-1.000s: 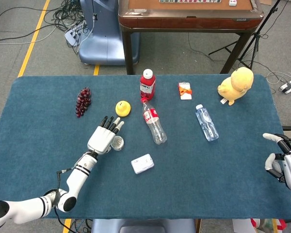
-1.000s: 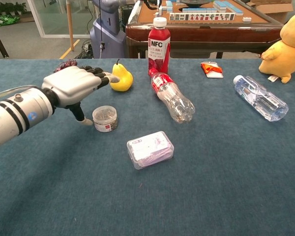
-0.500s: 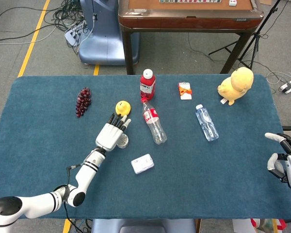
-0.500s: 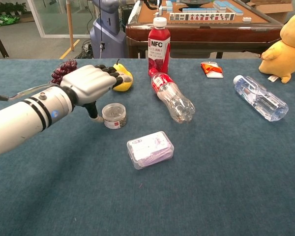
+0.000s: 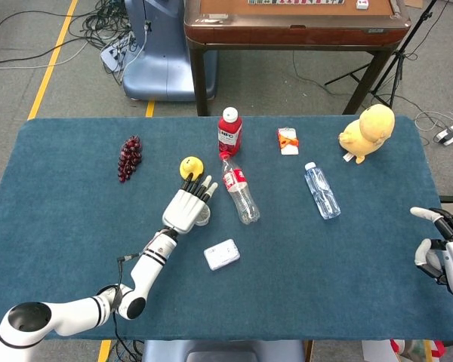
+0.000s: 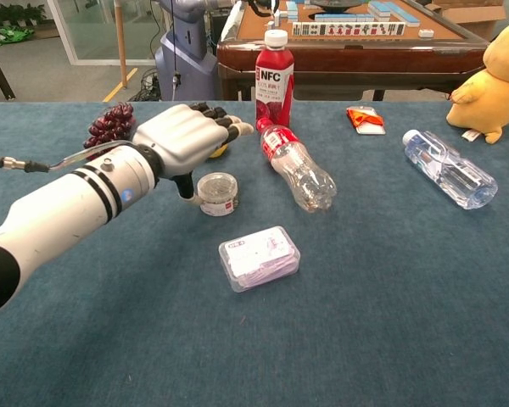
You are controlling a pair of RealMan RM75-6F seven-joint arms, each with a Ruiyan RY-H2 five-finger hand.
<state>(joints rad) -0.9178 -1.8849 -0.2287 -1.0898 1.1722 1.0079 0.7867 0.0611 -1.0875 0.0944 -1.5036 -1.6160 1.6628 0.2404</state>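
The left hand hovered with its fingers spread and holding nothing, its thumb touching the small round tin that stood upright near the middle of the surface. A yellow pear lay just beyond it. A clear empty bottle lay on its side nearby. The right hand hung off the right edge, fingers loosely apart, empty.

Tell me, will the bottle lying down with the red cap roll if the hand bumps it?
Probably. The bottle is round and lies on its side. It looks clear and empty, so likely light. The left hand is close beside it.
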